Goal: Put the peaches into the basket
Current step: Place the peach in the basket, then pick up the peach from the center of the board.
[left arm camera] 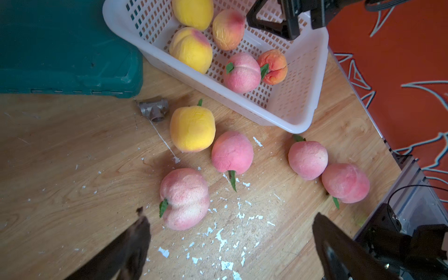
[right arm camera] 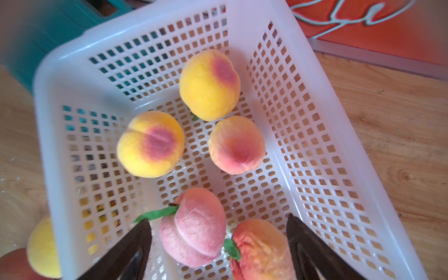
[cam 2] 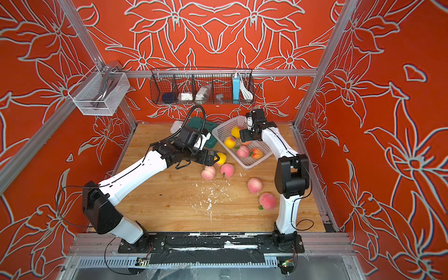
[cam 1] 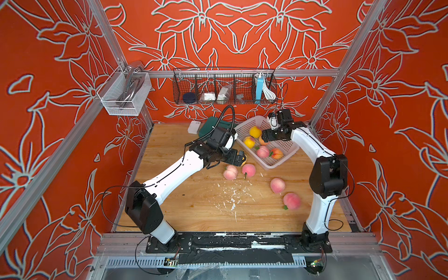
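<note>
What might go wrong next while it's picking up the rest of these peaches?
1. The open left gripper hangs near a yellow peach crowded by a pink peach and a metal pipe tee; coming down, a finger might knock one rolling.
2. Two more pink peaches lie beside the right arm, toward the table edge; a swing of that arm might push them off.
</note>
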Motion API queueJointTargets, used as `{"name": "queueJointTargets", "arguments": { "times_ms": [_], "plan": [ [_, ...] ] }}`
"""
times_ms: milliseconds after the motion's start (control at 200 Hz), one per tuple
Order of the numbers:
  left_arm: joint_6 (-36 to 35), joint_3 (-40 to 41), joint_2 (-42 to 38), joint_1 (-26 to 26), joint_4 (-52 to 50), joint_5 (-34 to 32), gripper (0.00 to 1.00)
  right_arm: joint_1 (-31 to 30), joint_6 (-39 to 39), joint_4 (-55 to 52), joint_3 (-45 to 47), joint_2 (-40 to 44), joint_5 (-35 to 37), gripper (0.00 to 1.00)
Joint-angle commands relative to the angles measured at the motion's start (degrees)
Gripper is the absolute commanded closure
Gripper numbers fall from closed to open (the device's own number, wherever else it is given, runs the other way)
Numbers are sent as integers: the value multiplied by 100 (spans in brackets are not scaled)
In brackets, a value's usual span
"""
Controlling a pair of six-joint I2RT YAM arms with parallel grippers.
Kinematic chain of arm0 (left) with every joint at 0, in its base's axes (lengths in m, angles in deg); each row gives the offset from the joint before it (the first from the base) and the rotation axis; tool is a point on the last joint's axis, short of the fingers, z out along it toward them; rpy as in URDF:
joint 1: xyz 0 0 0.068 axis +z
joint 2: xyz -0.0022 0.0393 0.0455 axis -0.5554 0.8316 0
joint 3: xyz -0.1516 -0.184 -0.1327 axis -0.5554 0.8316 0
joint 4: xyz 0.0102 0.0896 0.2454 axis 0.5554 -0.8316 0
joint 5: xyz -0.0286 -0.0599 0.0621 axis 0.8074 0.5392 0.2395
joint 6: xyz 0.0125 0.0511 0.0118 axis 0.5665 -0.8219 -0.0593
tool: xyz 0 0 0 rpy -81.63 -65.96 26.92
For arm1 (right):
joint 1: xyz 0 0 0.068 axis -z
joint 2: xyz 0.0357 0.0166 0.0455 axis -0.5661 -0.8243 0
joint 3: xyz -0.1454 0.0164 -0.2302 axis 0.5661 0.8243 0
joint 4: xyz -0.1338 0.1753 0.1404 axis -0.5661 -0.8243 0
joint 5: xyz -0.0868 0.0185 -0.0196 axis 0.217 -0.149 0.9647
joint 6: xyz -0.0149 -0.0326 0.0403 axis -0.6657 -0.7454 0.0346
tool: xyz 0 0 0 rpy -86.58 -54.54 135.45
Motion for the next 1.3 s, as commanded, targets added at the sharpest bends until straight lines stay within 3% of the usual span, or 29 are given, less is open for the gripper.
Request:
{"name": "queueJointTargets", "arguments": {
  "times_ms": [0, 595, 906, 1296],
  "plan": [
    [-28, 121, -232, 65, -143, -36, 2, -195, 186, 136, 546, 472, -72, 10],
    [416, 998, -550, 196, -94, 189, 1, -1389, 452, 217, 2408, 2730, -307, 1],
    [488, 978, -48, 268, -2, 258, 2, -1612, 770, 220, 3302, 3767, -513, 1],
    [488, 898, 699, 278, 67, 240, 2, -1676, 816, 310, 3819, 4159, -635, 1]
  ]
}}
